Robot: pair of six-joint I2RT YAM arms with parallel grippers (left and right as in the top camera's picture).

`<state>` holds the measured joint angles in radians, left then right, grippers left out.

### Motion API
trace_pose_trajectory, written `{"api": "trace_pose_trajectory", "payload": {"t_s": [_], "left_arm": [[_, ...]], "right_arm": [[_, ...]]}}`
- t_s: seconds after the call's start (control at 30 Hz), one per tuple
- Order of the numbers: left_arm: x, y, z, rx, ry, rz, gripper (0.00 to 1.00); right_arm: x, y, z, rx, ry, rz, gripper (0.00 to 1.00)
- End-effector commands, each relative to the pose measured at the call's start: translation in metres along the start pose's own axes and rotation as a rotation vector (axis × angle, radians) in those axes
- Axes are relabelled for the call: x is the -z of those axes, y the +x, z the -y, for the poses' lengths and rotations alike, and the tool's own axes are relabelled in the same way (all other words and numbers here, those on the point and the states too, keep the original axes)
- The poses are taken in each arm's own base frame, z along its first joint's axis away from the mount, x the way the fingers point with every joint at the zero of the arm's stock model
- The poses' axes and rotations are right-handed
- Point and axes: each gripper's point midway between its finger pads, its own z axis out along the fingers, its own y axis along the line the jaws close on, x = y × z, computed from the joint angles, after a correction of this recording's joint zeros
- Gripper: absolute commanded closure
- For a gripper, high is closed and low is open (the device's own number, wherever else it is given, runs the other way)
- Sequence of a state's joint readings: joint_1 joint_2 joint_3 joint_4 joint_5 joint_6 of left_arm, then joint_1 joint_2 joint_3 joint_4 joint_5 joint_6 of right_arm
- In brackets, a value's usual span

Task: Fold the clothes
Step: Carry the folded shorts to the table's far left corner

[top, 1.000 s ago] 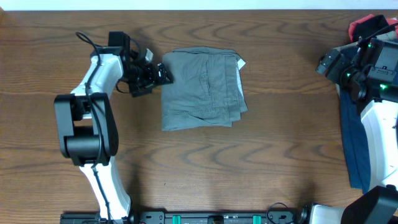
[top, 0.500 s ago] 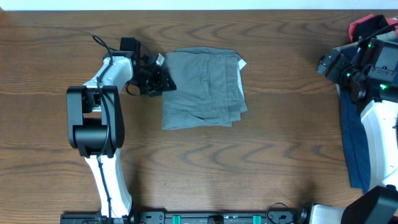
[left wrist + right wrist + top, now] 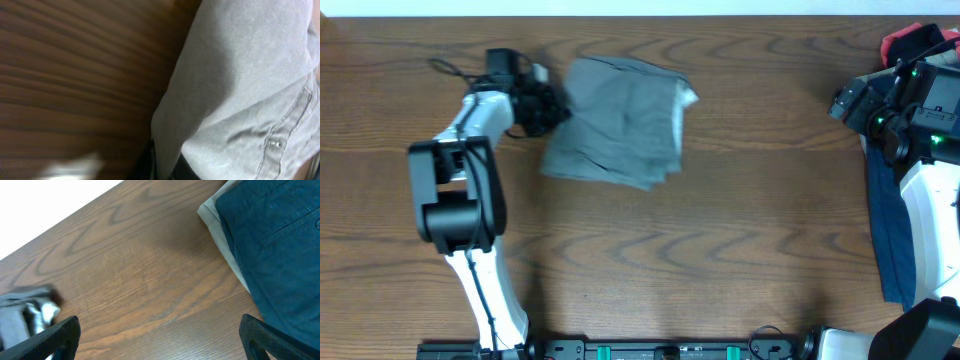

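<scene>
The shorts (image 3: 615, 120) are folded into a chunky grey-green rectangle near the back of the table (image 3: 720, 250), left of the middle, and they sit skewed with the layered edges showing on the right side. Up close in the left wrist view you can see a stitched pocket seam with a little rivet (image 3: 274, 143) on it.

The left gripper (image 3: 548, 105) is right at the left edge of the shorts. From its own camera the fabric edge runs down between the dark fingers (image 3: 150, 161), so it looks clamped on the cloth, though that view is pretty blurry.

The right gripper (image 3: 160, 337) is way over on the right side of the table, well apart from the shorts, with its jaws spread wide and nothing in them. It's hovering over bare wood just beside the navy garment (image 3: 270, 245), which lies on a tan one (image 3: 214, 217) that peeks out along its edge. A red/black piece (image 3: 910, 40) is in the far right corner.
</scene>
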<state>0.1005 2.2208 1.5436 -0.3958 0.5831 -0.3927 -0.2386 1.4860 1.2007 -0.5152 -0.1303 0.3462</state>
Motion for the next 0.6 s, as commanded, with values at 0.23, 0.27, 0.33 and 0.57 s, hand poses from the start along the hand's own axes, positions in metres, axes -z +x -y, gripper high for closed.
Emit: {"api": "trace_pose_trajectory", "payload": {"t_s": [0.23,0.27,0.33,0.57], "left_arm": [[0.100,-0.086,-0.184,0.614,-0.224,0.383,0.94],[0.112,-0.088,-0.201,0.671,-0.229,0.409,0.94],[0.133,-0.089,-0.230,0.763,-0.232,0.449,0.94],[0.169,-0.079,-0.278,0.893,-0.216,0.478,0.94]], "right_arm": [[0.001,-0.005,-0.001,0.018,0.001,0.010,0.01],[0.001,-0.005,-0.001,0.018,0.001,0.010,0.01],[0.001,-0.005,-0.001,0.018,0.001,0.010,0.01],[0.001,-0.005,-0.001,0.018,0.001,0.010,0.01]]}}
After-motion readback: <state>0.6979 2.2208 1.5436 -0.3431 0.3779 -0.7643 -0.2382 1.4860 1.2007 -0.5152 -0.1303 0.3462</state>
